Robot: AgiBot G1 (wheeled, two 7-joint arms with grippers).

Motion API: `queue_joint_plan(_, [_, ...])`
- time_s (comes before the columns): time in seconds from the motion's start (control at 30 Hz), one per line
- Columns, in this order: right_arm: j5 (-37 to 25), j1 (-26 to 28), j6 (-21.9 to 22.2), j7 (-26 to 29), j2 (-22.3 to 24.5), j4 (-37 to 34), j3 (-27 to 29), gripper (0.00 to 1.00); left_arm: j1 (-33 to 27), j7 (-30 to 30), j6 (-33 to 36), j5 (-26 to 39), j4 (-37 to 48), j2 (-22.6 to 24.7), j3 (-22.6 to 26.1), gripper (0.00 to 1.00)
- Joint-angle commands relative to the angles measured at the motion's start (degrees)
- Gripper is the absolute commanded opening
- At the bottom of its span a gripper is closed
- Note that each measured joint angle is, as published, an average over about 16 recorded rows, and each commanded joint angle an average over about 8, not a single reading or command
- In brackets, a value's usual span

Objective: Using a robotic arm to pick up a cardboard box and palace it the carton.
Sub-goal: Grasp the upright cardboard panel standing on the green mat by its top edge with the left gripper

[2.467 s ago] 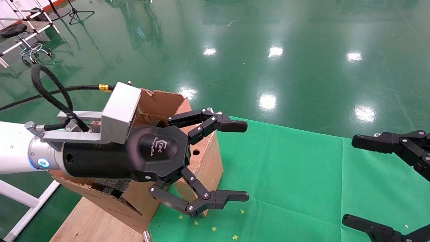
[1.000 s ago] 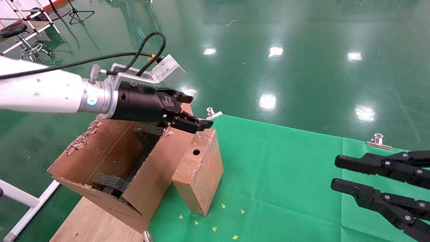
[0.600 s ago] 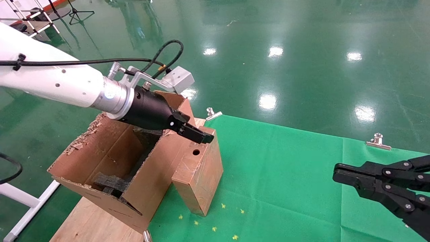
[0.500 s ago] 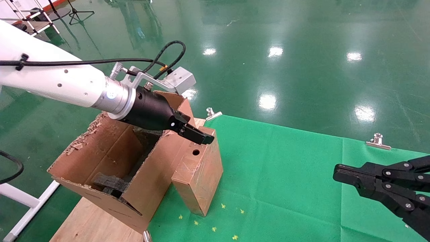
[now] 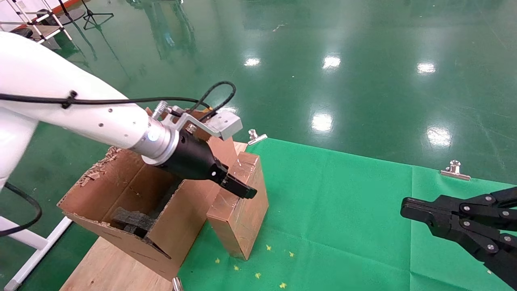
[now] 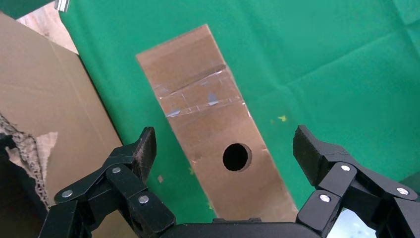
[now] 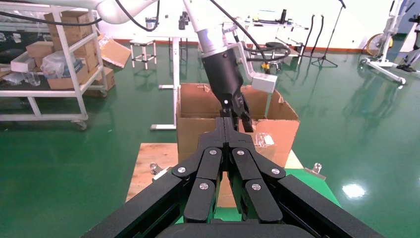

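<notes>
So the left gripper (image 6: 225,148) on the robotic arm (image 5: 80,117) hangs over the cardboard box (image 5: 239,202), fingers spread wide either side. Box stands on the green cloth (image 5: 343,210), not touching the carton (image 5: 133,202). Right gripper (image 5: 408,204) is pressed together, far right.

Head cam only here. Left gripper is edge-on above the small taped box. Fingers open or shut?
Observer: Open. In the left wrist view the left gripper straddles the cardboard box, one finger on each side.
Operator: Touching it?
Observer: No. Both fingers have green cloth showing between them and the box.
Operator: Right gripper?
Observer: Shut. The right wrist view shows the right gripper with its fingers pressed together, pointing toward the carton.
</notes>
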Motion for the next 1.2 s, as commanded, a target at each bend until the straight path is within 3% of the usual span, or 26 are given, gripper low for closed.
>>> queue_joint_plan(0.03, [0.0, 0.0, 0.0, 0.0, 0.0, 0.0, 0.0, 0.0, 0.1, -0.3, -0.3, 0.6, 0.0, 0.3, 0.8, 1.0])
queue_joint_plan(0.2, [0.0, 0.0, 0.0, 0.0, 0.0, 0.0, 0.0, 0.02, 0.7, -1.0, -1.4, 1.1, 0.1, 0.8, 1.5, 1.0])
queue_joint_plan(0.23, [0.0, 0.0, 0.0, 0.0, 0.0, 0.0, 0.0, 0.08, 0.8, -1.1, -1.6, 1.2, 0.1, 0.9, 1.5, 1.0])
queue_joint_plan(0.33, [0.0, 0.0, 0.0, 0.0, 0.0, 0.0, 0.0, 0.45, 0.9, -1.1, -2.2, 1.6, 0.2, 1.1, 1.8, 1.0])
queue_joint_plan(0.37, [0.0, 0.0, 0.0, 0.0, 0.0, 0.0, 0.0, 0.58, 0.9, -1.0, -2.3, 1.8, 0.2, 1.1, 1.8, 0.93])
queue_joint_plan(0.43, [0.0, 0.0, 0.0, 0.0, 0.0, 0.0, 0.0, 0.83, 0.9, -0.9, -2.6, 2.1, 0.2, 1.2, 1.9, 0.69])
queue_joint_plan(0.5, [0.0, 0.0, 0.0, 0.0, 0.0, 0.0, 0.0, 1.0, 0.9, -0.9, -2.7, 2.2, 0.1, 1.3, 2.0, 0.44])
queue_joint_plan(0.6, [0.0, 0.0, 0.0, 0.0, 0.0, 0.0, 0.0, 1.0, 0.9, -0.9, -2.8, 2.3, 0.1, 1.3, 2.0, 0.07])
queue_joint_plan(0.63, [0.0, 0.0, 0.0, 0.0, 0.0, 0.0, 0.0, 1.0, 0.9, -0.9, -2.8, 2.2, 0.1, 1.3, 2.0, 0.01])
queue_joint_plan(1.2, [0.0, 0.0, 0.0, 0.0, 0.0, 0.0, 0.0, 1.0, 0.9, -1.0, -2.4, 1.8, 0.1, 1.1, 1.8, 0.0])
